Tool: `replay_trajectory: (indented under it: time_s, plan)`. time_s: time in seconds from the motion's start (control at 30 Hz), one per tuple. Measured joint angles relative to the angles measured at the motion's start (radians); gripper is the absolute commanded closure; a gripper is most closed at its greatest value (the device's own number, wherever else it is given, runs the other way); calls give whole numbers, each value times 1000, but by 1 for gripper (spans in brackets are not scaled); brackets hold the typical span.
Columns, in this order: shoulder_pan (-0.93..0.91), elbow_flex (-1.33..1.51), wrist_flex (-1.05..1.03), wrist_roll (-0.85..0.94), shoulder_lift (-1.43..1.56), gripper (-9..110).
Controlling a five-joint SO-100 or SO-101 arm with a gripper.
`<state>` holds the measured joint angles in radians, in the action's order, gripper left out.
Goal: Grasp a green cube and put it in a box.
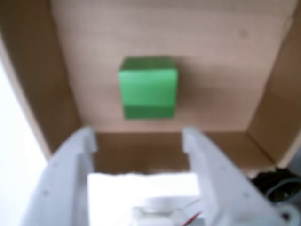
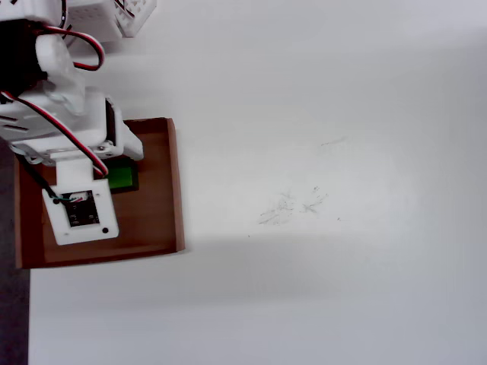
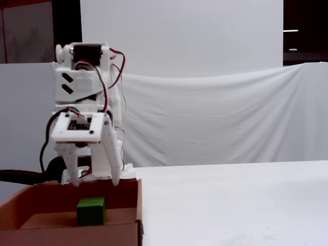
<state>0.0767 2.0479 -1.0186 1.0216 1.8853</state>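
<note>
A white table fills the scene, and behind it in the fixed view hangs a white cloth under a pale wall. In the overhead view the table top shows some faint grey scratch marks near its middle, well apart from everything else.

Nearest to the fixed camera stands the box, a shallow brown cardboard tray with low walls, at the left side of the table. Inside it lies the green cube – it rests flat on the floor of the box, not touching any wall that can be seen. In the wrist view the cube sits about in the middle of the light brown floor, with the box walls rising at left and right.

Above the cube hangs the white gripper. Its two fingers are spread apart and hold nothing – the fingertips are clear of the cube in the wrist view, and in the fixed view there is a gap between them and the top of the cube.

In the overhead view the arm covers much of the box, and only a small part of the cube shows beside it. Red and black wires run along the arm.
</note>
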Motion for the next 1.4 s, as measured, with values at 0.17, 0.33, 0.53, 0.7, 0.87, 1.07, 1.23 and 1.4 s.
replay_trajectory:
  time_s: [0.17,0.33,0.53,0.7,0.87,1.07,1.23,1.4]
  plan:
    - [18,0,-72,0,41,76]
    - [34,0,-81,-17,49,76]
    - [43,0,-81,-32,49,76]
    - [54,-32,-81,-52,49,77]
    - [74,-44,-81,-91,49,78]
    - [133,-44,-83,-190,89,79]
    - [181,-44,-84,-241,130,81]
    - [216,-44,-84,-247,201,82]
